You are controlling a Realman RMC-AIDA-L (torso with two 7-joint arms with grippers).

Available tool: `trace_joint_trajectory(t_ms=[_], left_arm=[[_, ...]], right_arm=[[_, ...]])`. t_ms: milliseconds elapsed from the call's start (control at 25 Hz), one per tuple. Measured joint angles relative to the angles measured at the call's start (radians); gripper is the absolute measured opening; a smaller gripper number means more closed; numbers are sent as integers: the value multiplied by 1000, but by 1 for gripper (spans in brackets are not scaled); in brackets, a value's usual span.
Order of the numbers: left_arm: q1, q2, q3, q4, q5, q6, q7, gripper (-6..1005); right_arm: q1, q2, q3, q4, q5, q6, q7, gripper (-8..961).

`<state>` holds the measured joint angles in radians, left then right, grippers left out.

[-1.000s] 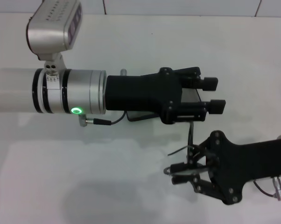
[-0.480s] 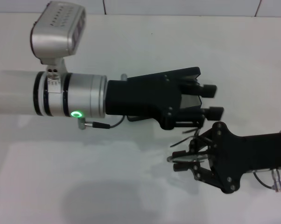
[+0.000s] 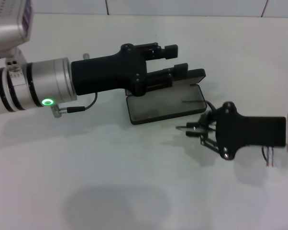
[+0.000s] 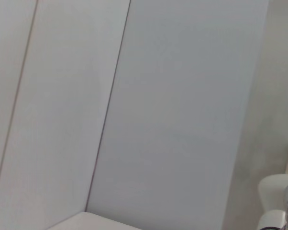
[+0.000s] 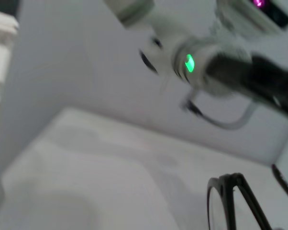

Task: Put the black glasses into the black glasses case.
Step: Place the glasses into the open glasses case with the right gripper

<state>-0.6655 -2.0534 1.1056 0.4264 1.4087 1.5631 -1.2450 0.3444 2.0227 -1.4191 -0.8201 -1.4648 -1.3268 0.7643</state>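
Holding black glasses (image 3: 194, 127), seemingly: right gripper (image 3: 197, 132)

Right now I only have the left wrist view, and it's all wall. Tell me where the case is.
Observer: The case lies open on the table, grey lining up.
Operator: Give me the left gripper's spot.
Observer: The left gripper is at the case's raised lid, on the far side.
Operator: Now the glasses.
Observer: The right gripper holds the glasses just off the case's near right corner, not yet inside.
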Motion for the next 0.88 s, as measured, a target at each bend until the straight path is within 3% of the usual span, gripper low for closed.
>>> trace_joint_trajectory(t_ms=[360,520,560,600,880], left_arm=[[30,1,-6,36,-5,-2,7,564],[27,1,-6,36,-5,-2,7,564],[24,0,-6,36,-5,-3,7,564],[23,-1,-6,36,-5,-3,7,564],[16,-4,-4,35,-2,-35,4,565]], right_arm=[[-33,2,-163,-162,-19,318,61,100],[-34,2,-327,-214,-11,589,68,101],[-34,2,-327,-214,-11,589,68,101],[-35,3,-433,-243,-10,748,76,101],[-30,4,-539,-265,-15,867,78,102]])
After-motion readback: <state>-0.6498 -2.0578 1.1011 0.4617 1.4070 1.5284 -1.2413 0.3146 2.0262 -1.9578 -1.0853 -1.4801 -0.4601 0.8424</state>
